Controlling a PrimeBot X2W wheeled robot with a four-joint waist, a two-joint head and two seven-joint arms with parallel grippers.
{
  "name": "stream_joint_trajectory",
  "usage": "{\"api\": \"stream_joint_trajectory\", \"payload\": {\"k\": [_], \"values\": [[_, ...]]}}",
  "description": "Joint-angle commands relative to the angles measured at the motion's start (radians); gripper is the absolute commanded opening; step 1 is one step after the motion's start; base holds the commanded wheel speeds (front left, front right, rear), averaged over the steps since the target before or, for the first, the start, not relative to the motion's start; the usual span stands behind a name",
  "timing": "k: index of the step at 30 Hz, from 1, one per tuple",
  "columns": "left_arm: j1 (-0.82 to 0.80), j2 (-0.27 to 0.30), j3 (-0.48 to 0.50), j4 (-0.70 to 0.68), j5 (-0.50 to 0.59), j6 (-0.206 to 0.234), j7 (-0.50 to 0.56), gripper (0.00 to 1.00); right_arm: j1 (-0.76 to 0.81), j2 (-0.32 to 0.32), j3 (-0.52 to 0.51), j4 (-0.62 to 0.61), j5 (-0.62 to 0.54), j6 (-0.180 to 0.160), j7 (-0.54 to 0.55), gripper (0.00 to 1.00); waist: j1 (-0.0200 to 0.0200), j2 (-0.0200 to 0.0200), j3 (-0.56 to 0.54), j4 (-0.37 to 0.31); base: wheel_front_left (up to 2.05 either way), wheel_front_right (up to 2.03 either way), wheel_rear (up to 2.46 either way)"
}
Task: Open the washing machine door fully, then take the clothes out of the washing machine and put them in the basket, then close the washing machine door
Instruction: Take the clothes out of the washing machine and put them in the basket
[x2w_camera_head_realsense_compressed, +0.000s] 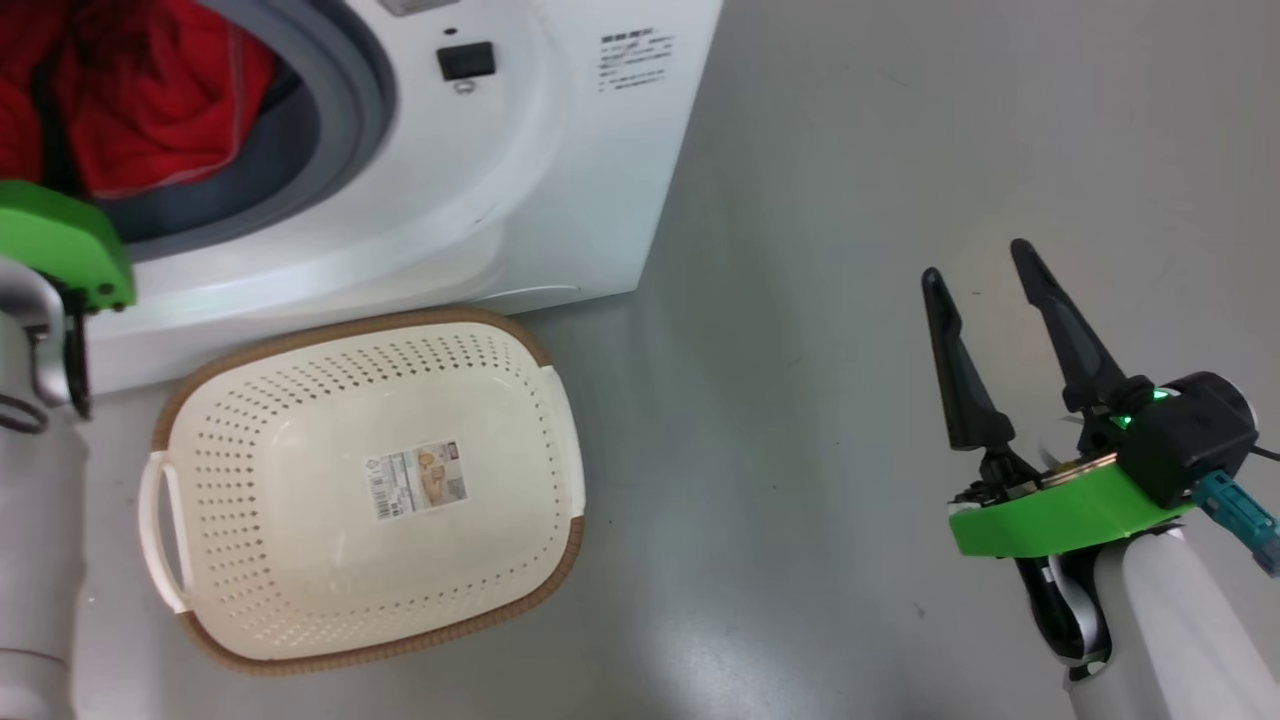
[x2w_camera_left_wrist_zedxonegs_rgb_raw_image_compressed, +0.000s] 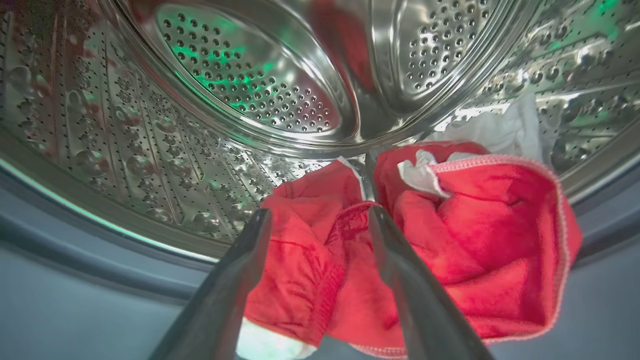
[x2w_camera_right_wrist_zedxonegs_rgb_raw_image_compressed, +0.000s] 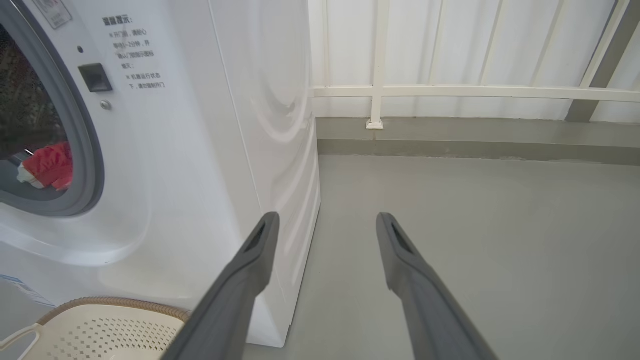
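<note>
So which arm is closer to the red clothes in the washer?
Left. The left end effector is open at the drum mouth, right in front of the clothes. The right end effector hangs open over the floor beyond the washing machine's side, well away.

One washer (x2w_camera_head_realsense_compressed: 560, 180). One basket (x2w_camera_head_realsense_compressed: 300, 560), right in front of the washer, with two white handles (x2w_camera_head_realsense_compressed: 160, 530) and one sticker (x2w_camera_head_realsense_compressed: 420, 480) in its bottom. Clothes (x2w_camera_left_wrist_zedxonegs_rgb_raw_image_compressed: 475, 225) in the washer's drum (x2w_camera_left_wrist_zedxonegs_rgb_raw_image_compressed: 250, 90): one red heap, looks like two bunches, exact piece count can't be told. Two grippers: left gripper (x2w_camera_left_wrist_zedxonegs_rgb_raw_image_compressed: 319, 214) at the washer's mouth, right gripper (x2w_camera_head_realsense_compressed: 976, 260) off the washer's side. Two fingers (x2w_camera_head_realsense_compressed: 960, 370) each, four total. One black latch slot (x2w_camera_head_realsense_compressed: 466, 61) on the washer front. One railing (x2w_camera_right_wrist_zedxonegs_rgb_raw_image_compressed: 450, 92) beyond the washer.
</note>
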Motion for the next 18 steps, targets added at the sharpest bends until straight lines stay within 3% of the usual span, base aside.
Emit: {"api": "stream_joint_trajectory", "payload": {"k": [1,5,17,18], "values": [[-0.015,0.063,0.008,-0.008,0.015,0.013,0.0,1.0,-0.014,0.001,0.024,-0.02,0.009,0.006,-0.006,1.0,0.0,0.0,0.003,-0.009,0.0,0.0,0.0],[-0.039,0.099,-0.032,0.048,0.063,0.049,0.022,1.0,-0.011,0.003,0.024,-0.016,0.013,0.006,-0.006,1.0,0.0,0.0,0.008,-0.02,0.0,0.0,0.0],[-0.106,0.164,-0.101,0.161,0.125,0.102,0.161,1.0,-0.032,0.01,0.032,-0.021,0.022,0.006,-0.006,1.0,0.0,0.0,0.047,-0.038,0.0,0.0,0.0],[-0.11,0.165,-0.105,0.164,0.126,0.101,0.164,0.49,-0.034,0.011,0.033,-0.021,0.023,0.006,-0.006,1.0,0.0,0.0,0.049,-0.039,0.0,0.0,0.0]]}}
